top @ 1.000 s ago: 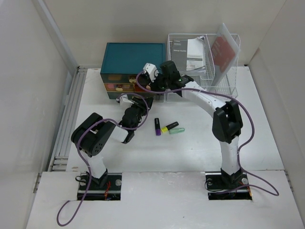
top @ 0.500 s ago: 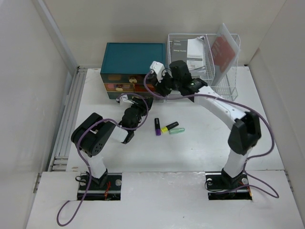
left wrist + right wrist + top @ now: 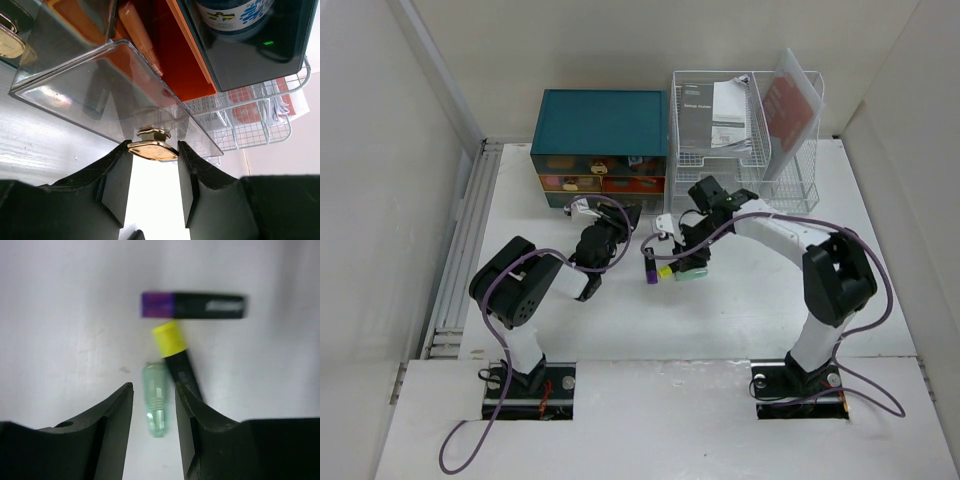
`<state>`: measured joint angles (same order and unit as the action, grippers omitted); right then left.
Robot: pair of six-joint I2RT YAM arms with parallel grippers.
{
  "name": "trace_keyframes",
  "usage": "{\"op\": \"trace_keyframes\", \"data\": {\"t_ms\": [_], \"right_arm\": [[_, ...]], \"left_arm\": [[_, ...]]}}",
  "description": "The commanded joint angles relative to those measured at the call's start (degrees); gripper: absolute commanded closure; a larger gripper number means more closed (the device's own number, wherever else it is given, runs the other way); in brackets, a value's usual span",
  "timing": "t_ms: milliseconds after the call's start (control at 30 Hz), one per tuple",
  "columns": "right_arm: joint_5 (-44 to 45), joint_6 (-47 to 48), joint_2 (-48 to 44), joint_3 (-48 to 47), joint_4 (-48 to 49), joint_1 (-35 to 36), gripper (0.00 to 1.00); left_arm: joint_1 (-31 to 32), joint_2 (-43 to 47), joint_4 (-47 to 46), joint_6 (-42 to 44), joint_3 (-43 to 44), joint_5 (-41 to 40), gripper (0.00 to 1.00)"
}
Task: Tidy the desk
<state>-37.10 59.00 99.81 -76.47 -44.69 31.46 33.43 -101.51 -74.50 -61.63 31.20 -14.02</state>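
Currently left gripper (image 3: 154, 156) clamps the gold drawer knob (image 3: 151, 148); right gripper (image 3: 153, 395), fingers spread, sits over green highlighter (image 3: 156, 409) (on the desk (image 3: 60, 315)).

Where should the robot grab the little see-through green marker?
Pinch the green marker across its middle, coming straight down. It lies flat on the desk, long sides bare, but the yellow-capped marker lies close beside one side.
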Motion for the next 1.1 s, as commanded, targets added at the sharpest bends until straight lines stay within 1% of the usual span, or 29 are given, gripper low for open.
{"op": "trace_keyframes", "data": {"t_ms": [0,167,600,900,1033,1067], "right_arm": [[-3.50,3.76,-1.55,1.92,-1.65,0.09,0.56],[0.09,0.51,-2.08,5.36,3.11,0.09,0.56],[5.81,-4.77,-0.67,10.98,9.44,0.62,0.56],[9.50,-7.32,0.39,12.56,11.99,0.62,0.56],[11.44,-9.43,1.61,13.62,14.62,1.14,0.56],[12.13,-9.43,1.62,13.62,14.63,1.14,0.54]], "left_arm": [[0.06,-0.53,-1.70,1.24,-0.44,0.13,0.81],[0.06,-1.05,-1.70,1.24,-0.44,0.66,0.81],[0.06,-1.58,-2.32,1.24,0.09,0.66,0.81],[0.06,-2.11,-2.32,1.24,0.09,1.19,0.81],[0.06,-2.11,-2.32,1.24,0.62,1.19,0.81],[0.06,-2.11,-2.32,1.24,0.62,1.19,0.81]]}}
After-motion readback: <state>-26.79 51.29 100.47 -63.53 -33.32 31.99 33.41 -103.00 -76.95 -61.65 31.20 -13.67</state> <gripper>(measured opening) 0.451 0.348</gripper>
